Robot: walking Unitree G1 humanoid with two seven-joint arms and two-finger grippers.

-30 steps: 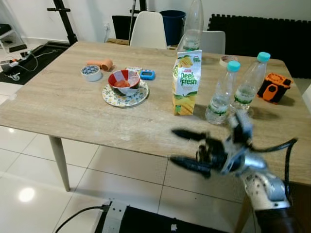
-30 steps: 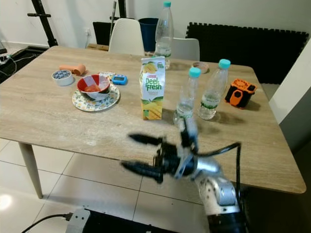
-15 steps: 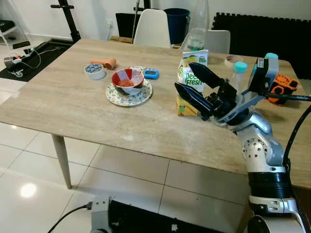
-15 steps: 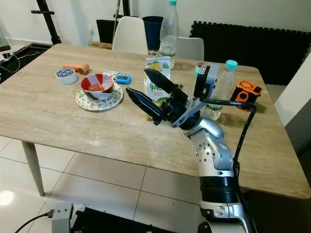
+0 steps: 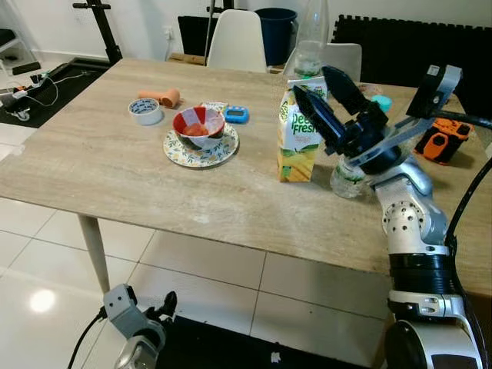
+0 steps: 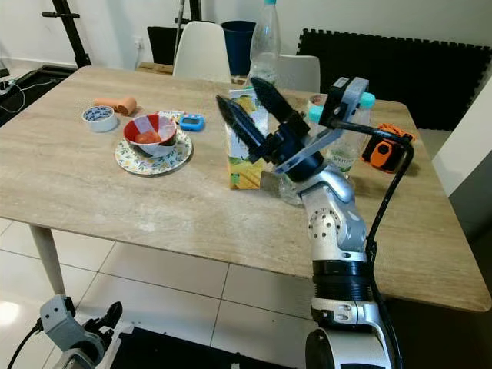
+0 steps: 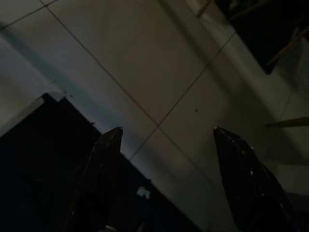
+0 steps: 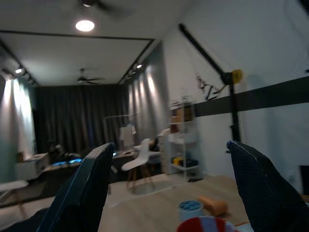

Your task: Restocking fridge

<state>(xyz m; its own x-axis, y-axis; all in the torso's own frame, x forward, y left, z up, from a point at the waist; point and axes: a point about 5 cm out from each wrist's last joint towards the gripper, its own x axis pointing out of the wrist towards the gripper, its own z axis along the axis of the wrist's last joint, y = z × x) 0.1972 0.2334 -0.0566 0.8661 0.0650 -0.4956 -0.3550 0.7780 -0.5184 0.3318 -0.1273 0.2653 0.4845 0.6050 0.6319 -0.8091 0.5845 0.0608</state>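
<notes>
Right gripper (image 5: 321, 81) hovers wide open in front of the juice carton (image 5: 297, 131); left gripper (image 7: 166, 140) hangs open over floor.

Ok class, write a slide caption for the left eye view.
Right gripper open in front of the juice carton on the wooden table.

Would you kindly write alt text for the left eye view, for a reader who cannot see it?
The right gripper, fingers open, is raised above a wooden table just in front of a juice carton. Water bottles stand behind the arm, and a red bowl sits on a patterned plate.
</notes>
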